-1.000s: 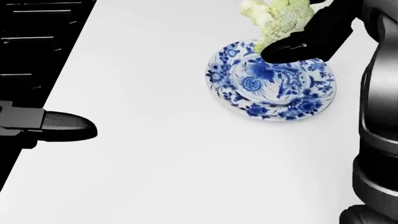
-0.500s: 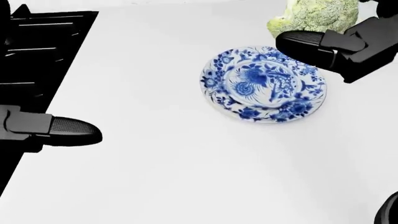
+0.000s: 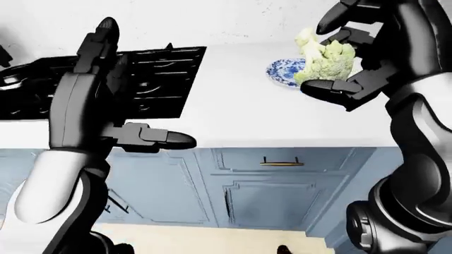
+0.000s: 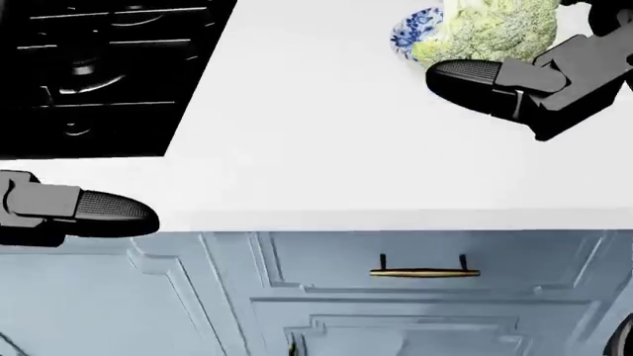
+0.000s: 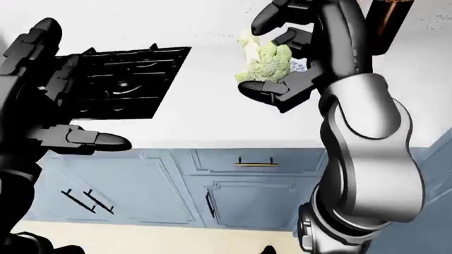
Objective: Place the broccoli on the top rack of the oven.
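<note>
A pale green broccoli (image 3: 325, 59) hangs above the white counter (image 4: 326, 141), with my right hand (image 3: 339, 50) shut round it; black fingers (image 4: 473, 78) wrap under and over it. Behind it, at the upper right of the left-eye view, lies a blue-and-white plate (image 3: 282, 71). My left hand (image 3: 127, 90) stands open at the left, over the counter's near edge, one finger (image 4: 113, 211) pointing right with nothing in it. No oven rack shows in any view.
A black stovetop (image 3: 141, 79) is set into the counter at the left. Below the counter run blue cabinet fronts with a brass drawer handle (image 4: 424, 272). A strip of pale floor (image 3: 212, 241) shows at the bottom. A brown bottle (image 5: 388, 21) stands at the upper right.
The camera has pulled back and tilted down: the plate slid to the top of the head view, and the counter edge and cabinets came in. The broccoli has risen off the plate in my right hand.
</note>
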